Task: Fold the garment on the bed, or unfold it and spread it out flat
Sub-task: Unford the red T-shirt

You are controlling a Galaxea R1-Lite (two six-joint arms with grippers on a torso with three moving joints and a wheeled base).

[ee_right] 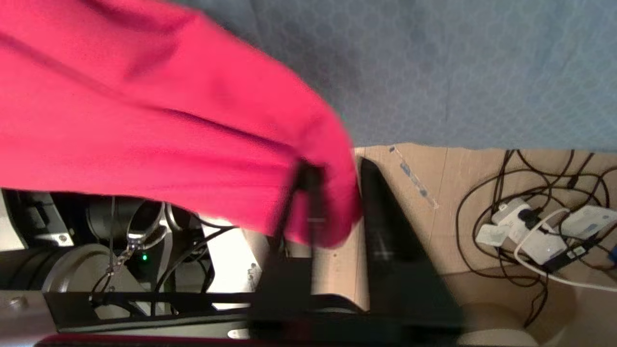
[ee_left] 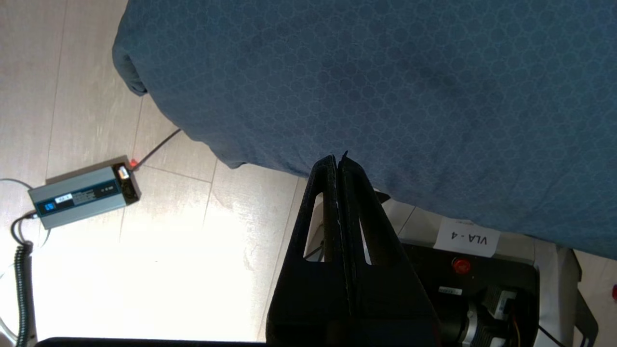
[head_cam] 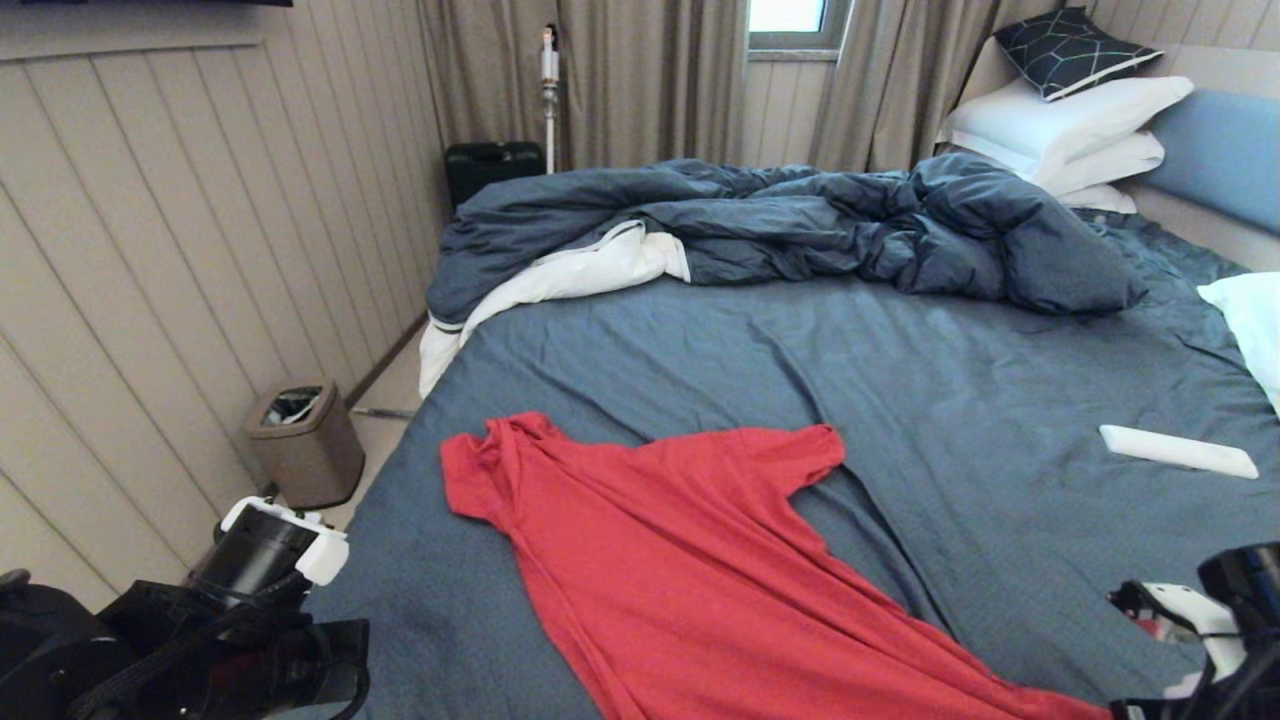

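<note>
The red garment (head_cam: 680, 560) lies on the blue-grey sheet of the bed (head_cam: 950, 400), collar and sleeves toward the duvet, its body running to the bed's near right edge. No print shows on the upper side. In the right wrist view a corner of the garment (ee_right: 168, 106) hangs over the bed's edge between the parted fingers of my right gripper (ee_right: 337, 166), which is open; the cloth drapes over one finger. My left gripper (ee_left: 337, 161) is shut and empty, just off the bed's near left edge above the floor.
A rumpled dark blue duvet (head_cam: 800, 220) and stacked white pillows (head_cam: 1080, 130) fill the far side. A flat white object (head_cam: 1178, 452) lies on the sheet at right. A waste bin (head_cam: 305, 440) stands by the wall. A grey box (ee_left: 84, 195) and power strips (ee_right: 540, 231) lie on the floor.
</note>
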